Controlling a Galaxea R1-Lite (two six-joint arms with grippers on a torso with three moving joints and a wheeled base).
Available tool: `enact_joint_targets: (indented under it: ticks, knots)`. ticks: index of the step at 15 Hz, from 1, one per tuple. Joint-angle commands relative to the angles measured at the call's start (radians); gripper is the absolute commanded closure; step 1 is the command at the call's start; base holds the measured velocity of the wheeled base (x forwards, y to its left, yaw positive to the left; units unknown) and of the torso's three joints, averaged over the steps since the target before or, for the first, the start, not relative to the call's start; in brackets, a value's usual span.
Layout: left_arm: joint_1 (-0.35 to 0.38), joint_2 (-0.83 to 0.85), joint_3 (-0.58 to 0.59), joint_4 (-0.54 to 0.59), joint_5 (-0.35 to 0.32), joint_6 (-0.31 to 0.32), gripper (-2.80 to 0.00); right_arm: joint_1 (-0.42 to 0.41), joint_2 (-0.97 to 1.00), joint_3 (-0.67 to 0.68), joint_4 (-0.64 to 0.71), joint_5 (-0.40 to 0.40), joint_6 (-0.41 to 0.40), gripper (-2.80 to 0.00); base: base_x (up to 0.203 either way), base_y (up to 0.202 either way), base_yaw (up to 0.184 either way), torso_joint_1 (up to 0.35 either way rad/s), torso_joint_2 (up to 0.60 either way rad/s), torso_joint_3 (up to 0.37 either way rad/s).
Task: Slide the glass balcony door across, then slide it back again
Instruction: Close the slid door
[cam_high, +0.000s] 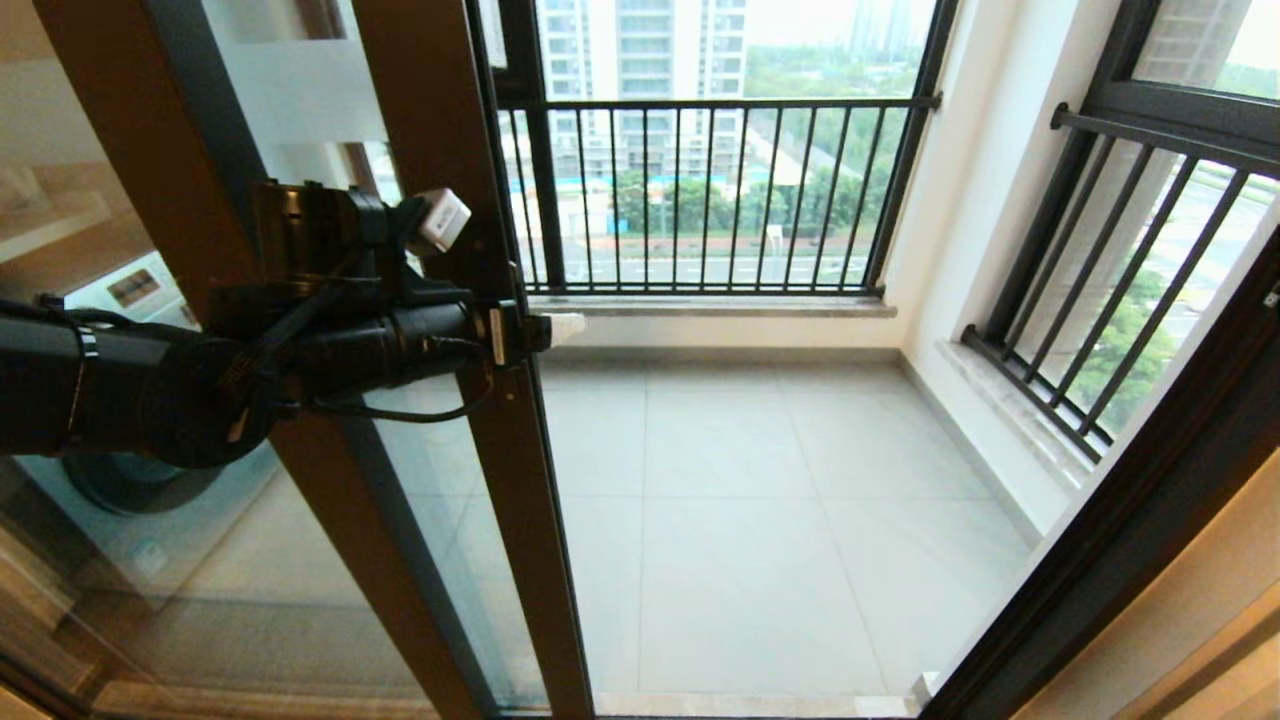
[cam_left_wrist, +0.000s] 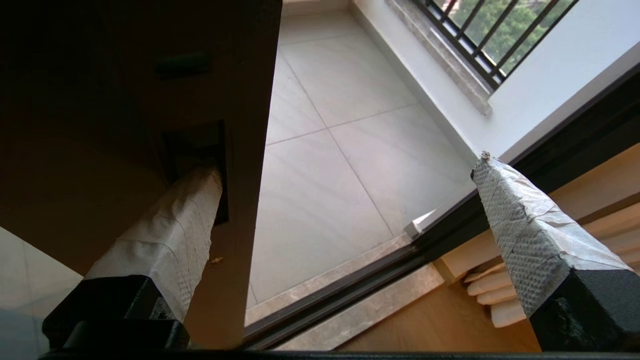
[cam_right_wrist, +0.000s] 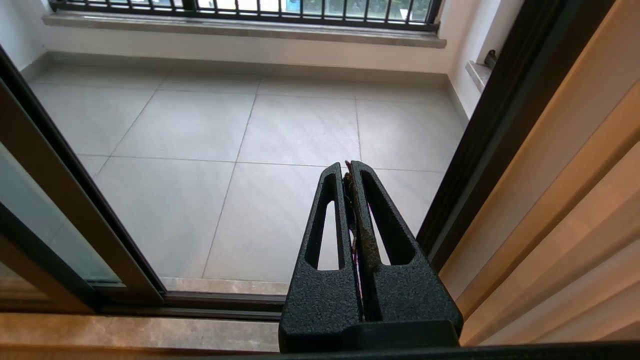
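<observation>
The glass balcony door (cam_high: 510, 500) stands slid over to the left, its brown stile running up the picture and a frosted white band (cam_high: 300, 90) near the top. My left gripper (cam_high: 545, 330) is at the stile at mid height, open. In the left wrist view (cam_left_wrist: 346, 167) one taped finger (cam_left_wrist: 185, 220) sits in the dark recessed pull (cam_left_wrist: 200, 145) of the stile (cam_left_wrist: 245, 100); the other finger (cam_left_wrist: 520, 220) hangs free over the opening. My right gripper (cam_right_wrist: 347, 167) is shut on nothing, low before the doorway, with the door's frame (cam_right_wrist: 50, 200) off to its side.
The doorway opens onto a grey tiled balcony floor (cam_high: 760, 500). Black barred railing windows (cam_high: 700, 190) close the far side and the right side (cam_high: 1130, 290). A dark door jamb (cam_high: 1150, 520) stands at right. A floor track (cam_left_wrist: 350, 295) crosses the threshold. A washing machine (cam_high: 130, 290) shows behind the glass.
</observation>
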Motion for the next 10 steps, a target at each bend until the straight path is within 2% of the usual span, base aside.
enact_joint_targets:
  ticks: [1,7,10]
  knots:
    - [-0.002,0.009,0.0,-0.007,-0.004,-0.002,-2.8,0.001,0.0,0.0,0.0,0.001,-0.001,0.0,0.0,0.0,0.0,0.0,0.0,0.0]
    - [-0.009,0.028,-0.014,-0.019,-0.01,0.0,-2.8,0.001,0.0,0.0,0.0,0.001,-0.002,0.0,0.0,0.0,0.0,0.0,0.0,0.0]
    - [-0.044,0.031,-0.016,-0.019,-0.01,-0.001,-2.8,0.001,0.0,0.0,0.0,0.001,0.0,0.0,0.0,0.0,0.0,0.0,0.0,0.0]
